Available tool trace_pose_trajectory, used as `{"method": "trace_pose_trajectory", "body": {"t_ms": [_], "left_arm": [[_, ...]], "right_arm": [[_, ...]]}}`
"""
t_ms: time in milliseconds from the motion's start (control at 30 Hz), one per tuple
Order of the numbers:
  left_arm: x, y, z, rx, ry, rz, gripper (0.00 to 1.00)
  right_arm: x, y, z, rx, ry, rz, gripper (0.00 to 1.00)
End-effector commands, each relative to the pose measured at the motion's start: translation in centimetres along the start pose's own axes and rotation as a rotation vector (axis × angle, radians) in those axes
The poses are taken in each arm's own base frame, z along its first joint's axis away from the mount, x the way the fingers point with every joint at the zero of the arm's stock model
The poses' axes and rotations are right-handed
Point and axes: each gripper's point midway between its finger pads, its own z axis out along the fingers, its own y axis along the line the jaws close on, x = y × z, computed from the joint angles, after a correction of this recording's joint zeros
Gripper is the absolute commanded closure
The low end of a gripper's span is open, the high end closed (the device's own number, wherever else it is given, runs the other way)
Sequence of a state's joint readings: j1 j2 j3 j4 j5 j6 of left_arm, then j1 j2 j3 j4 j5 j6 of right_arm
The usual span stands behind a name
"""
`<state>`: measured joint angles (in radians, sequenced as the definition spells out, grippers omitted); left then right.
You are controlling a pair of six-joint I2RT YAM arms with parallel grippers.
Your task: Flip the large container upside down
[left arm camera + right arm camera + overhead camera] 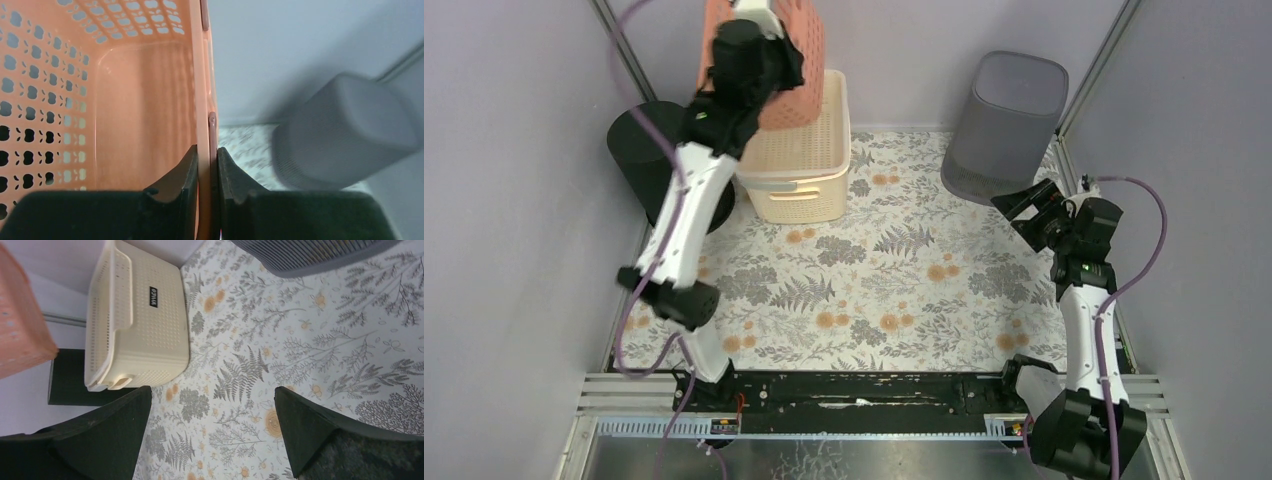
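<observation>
The large container is an orange perforated basket (802, 60), raised and tilted at the back left, above a cream basket (799, 165). My left gripper (764, 45) is shut on its side wall. In the left wrist view the two fingers of the left gripper (207, 155) pinch the thin orange wall, one inside the basket (140, 100) and one outside. My right gripper (1024, 210) hangs open at the right, over the floral mat. The right wrist view shows the right gripper (212, 395) with nothing between its fingers and the orange basket (20, 315) at the left edge.
The cream basket (140, 315) stands upright against the back wall. A grey ribbed bin (1004, 125) stands at the back right, also seen as the grey bin (345, 135) beyond my left fingers. A black round bin (639, 150) stands at the left wall.
</observation>
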<state>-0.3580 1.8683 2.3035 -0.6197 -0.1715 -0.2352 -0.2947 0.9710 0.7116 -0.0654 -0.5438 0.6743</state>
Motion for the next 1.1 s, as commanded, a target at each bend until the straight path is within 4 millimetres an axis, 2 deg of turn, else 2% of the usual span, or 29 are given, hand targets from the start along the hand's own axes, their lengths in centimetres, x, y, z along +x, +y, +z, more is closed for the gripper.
{"method": "trace_pose_trajectory", "body": {"t_ms": [0, 133, 200, 267, 300, 367, 500, 600, 767, 900, 1067], "left_arm": [[-9.1, -3.5, -9.1, 0.213, -0.219, -0.144, 1.00], [-7.7, -7.5, -14.1, 0.476, -0.130, -0.295, 1.00], [-6.3, -9.3, -16.9, 0.603, -0.087, -0.380, 1.00], [-4.5, -10.2, -19.2, 0.669, -0.041, -0.453, 1.00], [-4.3, -11.0, -21.5, 0.716, -0.045, -0.472, 1.00], [-2.2, -12.5, -24.0, 0.798, 0.011, -0.529, 1.00], [1.8, -14.2, -27.9, 0.907, 0.104, -0.646, 1.00], [6.2, -14.6, -29.1, 0.887, 0.153, -0.718, 1.00], [12.1, -15.7, -29.5, 0.869, 0.184, -0.814, 1.00], [17.6, -15.6, -27.8, 0.779, 0.173, -0.843, 1.00], [22.6, -14.2, -25.0, 0.674, 0.144, -0.881, 1.00]], "right_arm": [[-1.9, 5.0, -2.7, -0.109, -0.053, -0.073, 0.01], [-2.5, 7.4, -5.0, -0.135, -0.082, -0.095, 0.01], [-2.7, 8.6, -6.2, -0.145, -0.089, -0.115, 0.01], [-2.9, 9.9, -7.6, -0.154, -0.096, -0.137, 0.00], [-2.9, 10.5, -8.3, -0.161, -0.098, -0.149, 0.00], [-3.1, 12.2, -9.9, -0.182, -0.102, -0.181, 0.00], [-2.8, 13.8, -12.2, -0.183, -0.093, -0.230, 0.00], [-2.3, 13.8, -12.9, -0.177, -0.098, -0.228, 0.00], [-1.3, 11.8, -12.2, -0.139, -0.084, -0.201, 0.00], [-0.3, 9.7, -10.8, -0.108, -0.057, -0.178, 0.00], [1.4, 6.3, -8.5, -0.068, -0.003, -0.138, 0.00]]}}
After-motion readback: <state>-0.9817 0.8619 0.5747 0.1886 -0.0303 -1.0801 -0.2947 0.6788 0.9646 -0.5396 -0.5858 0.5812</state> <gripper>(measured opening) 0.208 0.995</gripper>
